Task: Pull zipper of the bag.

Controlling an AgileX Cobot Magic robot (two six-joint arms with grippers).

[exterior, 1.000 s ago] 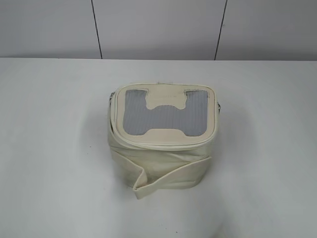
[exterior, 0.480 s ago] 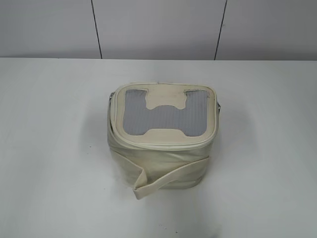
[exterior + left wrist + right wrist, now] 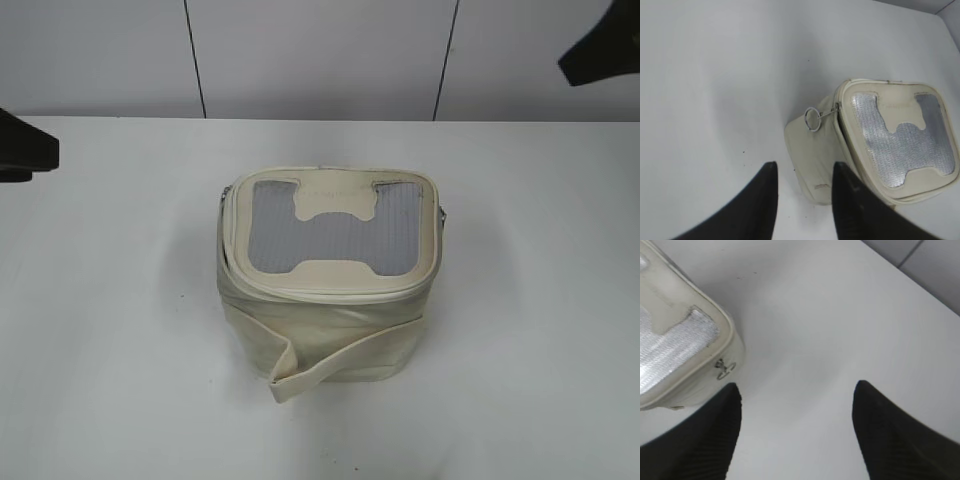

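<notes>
The cream-white bag (image 3: 330, 300) stands mid-table, its lid showing a grey H-shaped panel (image 3: 332, 240) and a cream strap (image 3: 335, 362) across its front. The zipper (image 3: 330, 293) runs round the lid rim. In the left wrist view a silver ring pull (image 3: 813, 119) hangs at the bag's (image 3: 890, 150) corner. My left gripper (image 3: 805, 172) is open and empty, short of the bag. In the right wrist view another silver pull (image 3: 725, 369) shows on the bag (image 3: 680, 340). My right gripper (image 3: 797, 390) is open and empty, beside that corner and apart from it.
The white table (image 3: 100, 320) stretches all round the bag. A grey panelled wall (image 3: 320, 55) stands behind. A dark part of my left arm (image 3: 25, 145) shows at the left edge, and a part of my right arm (image 3: 605, 50) at the top right.
Dark parts of both arms have come into the exterior view, at the left edge and the top right. The bag has stayed in place.
</notes>
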